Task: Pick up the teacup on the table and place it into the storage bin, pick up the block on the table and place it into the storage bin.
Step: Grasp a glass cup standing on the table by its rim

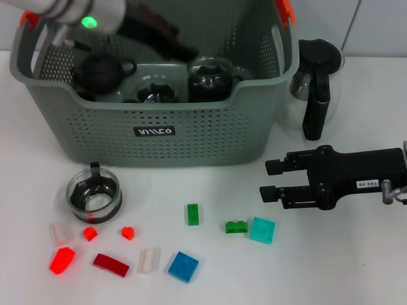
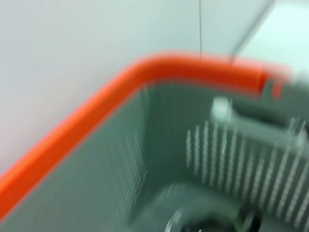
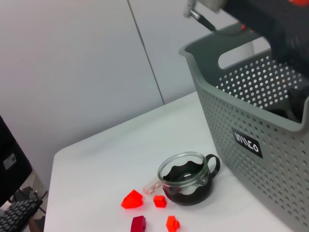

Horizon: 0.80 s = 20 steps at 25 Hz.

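Observation:
A glass teacup (image 1: pixel 94 194) with a black handle and dark base stands on the white table (image 1: pixel 331 267) in front of the storage bin's left end; the right wrist view shows the teacup (image 3: pixel 186 180) too. Several blocks lie in front of it, among them a green block (image 1: pixel 193 214), a teal block (image 1: pixel 262 229) and a blue block (image 1: pixel 183 265). The grey perforated storage bin (image 1: pixel 210 133) holds a black teapot (image 1: pixel 102 70) and glass cups (image 1: pixel 210 77). My left gripper (image 1: pixel 172 41) hangs blurred over the bin's inside. My right gripper (image 1: pixel 270 180) hovers open and empty above the table, right of the blocks.
A glass coffee pot (image 1: pixel 316 82) with a black handle stands right of the bin, behind my right arm. Red blocks (image 1: pixel 62 260) and pale blocks (image 1: pixel 149 260) lie at the front left. The left wrist view shows the bin's orange handle (image 2: pixel 96 111) and inner wall (image 2: pixel 120 159).

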Each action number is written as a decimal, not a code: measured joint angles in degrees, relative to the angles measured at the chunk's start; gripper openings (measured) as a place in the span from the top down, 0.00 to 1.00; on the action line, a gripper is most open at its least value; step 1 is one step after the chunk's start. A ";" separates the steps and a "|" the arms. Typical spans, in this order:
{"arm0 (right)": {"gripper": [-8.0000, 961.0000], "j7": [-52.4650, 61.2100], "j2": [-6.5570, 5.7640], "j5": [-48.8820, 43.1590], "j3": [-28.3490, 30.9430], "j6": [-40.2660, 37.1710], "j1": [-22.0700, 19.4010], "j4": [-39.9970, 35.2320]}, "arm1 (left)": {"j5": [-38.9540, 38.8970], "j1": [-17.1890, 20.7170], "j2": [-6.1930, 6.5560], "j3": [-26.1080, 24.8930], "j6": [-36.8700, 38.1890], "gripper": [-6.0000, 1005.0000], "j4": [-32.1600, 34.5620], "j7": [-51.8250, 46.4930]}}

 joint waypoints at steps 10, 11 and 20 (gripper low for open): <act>0.33 0.52 0.08 0.00 -0.15 -0.37 0.09 0.58 | -12.69 5.44 -0.60 -7.86 0.92 0.40 3.47 -1.96; 0.33 0.77 0.06 0.00 -0.20 -0.37 0.10 0.59 | -13.02 5.94 -1.20 -7.87 0.28 0.40 4.43 -3.00; 0.33 1.65 -0.16 -0.01 -0.34 -0.52 0.24 0.62 | -17.52 6.79 1.63 -7.86 18.23 0.40 11.01 -6.83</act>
